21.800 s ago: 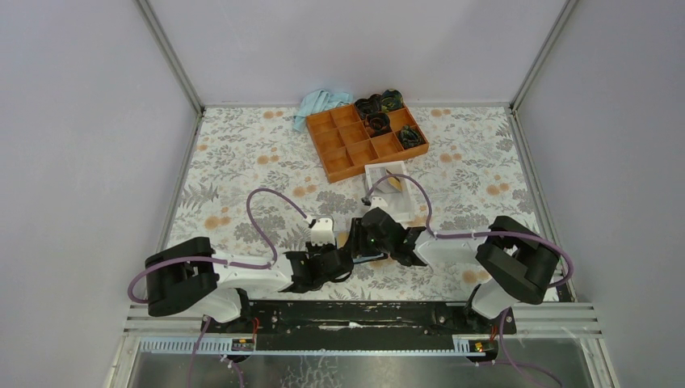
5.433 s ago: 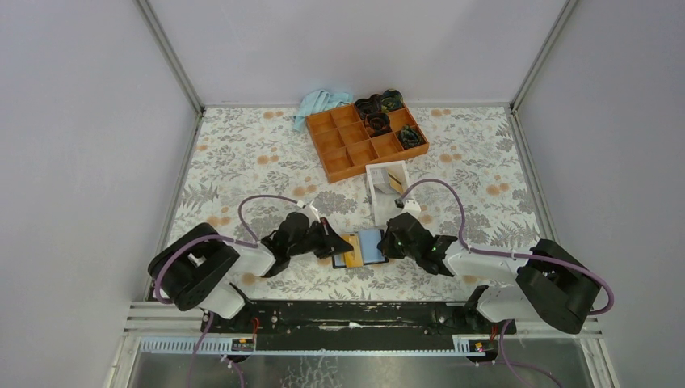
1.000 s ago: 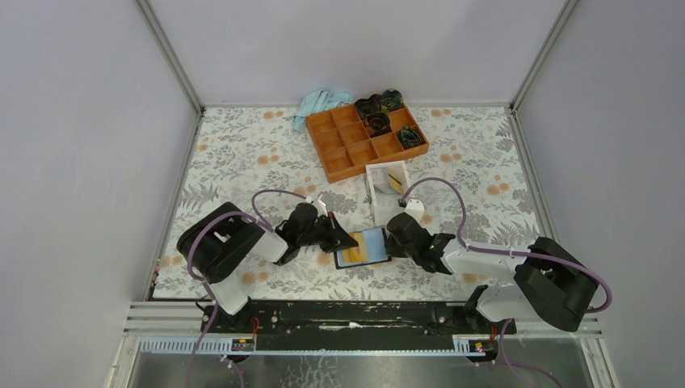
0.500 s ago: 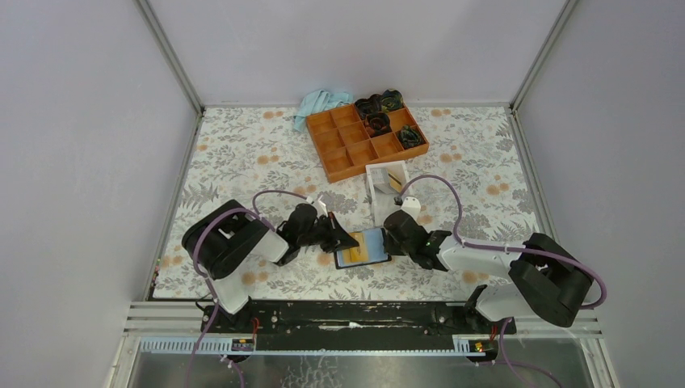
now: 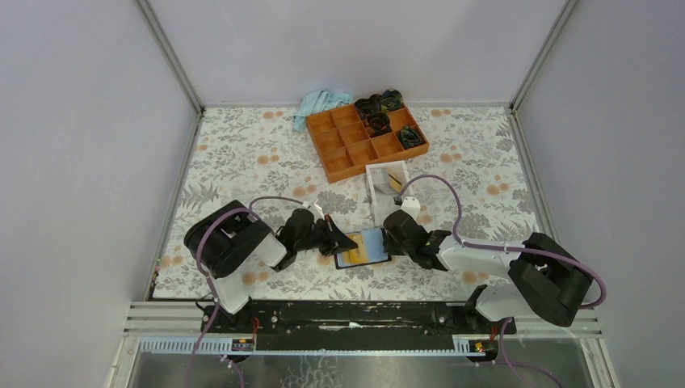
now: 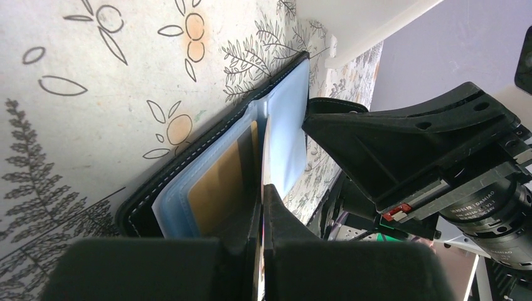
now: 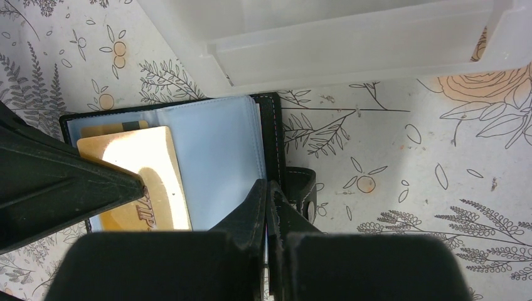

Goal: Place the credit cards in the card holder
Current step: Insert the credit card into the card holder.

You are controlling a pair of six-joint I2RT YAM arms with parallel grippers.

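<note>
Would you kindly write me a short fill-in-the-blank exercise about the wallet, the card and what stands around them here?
1. The wallet lies ___, with its light-blue lining facing up.
2. The left hand grips a gold ___ by its edge over the wallet.
3. The white box stands between the wallet and the ___ tray.

Missing words: open; card; orange.

The card holder (image 5: 374,242), at first hidden under the arms, now lies open by the table's near edge with a credit card (image 5: 351,257) across its left half. The left end effector (image 5: 352,240) has closed in on that card, and the right end effector (image 5: 391,241) has shifted to the holder's right edge.
</note>
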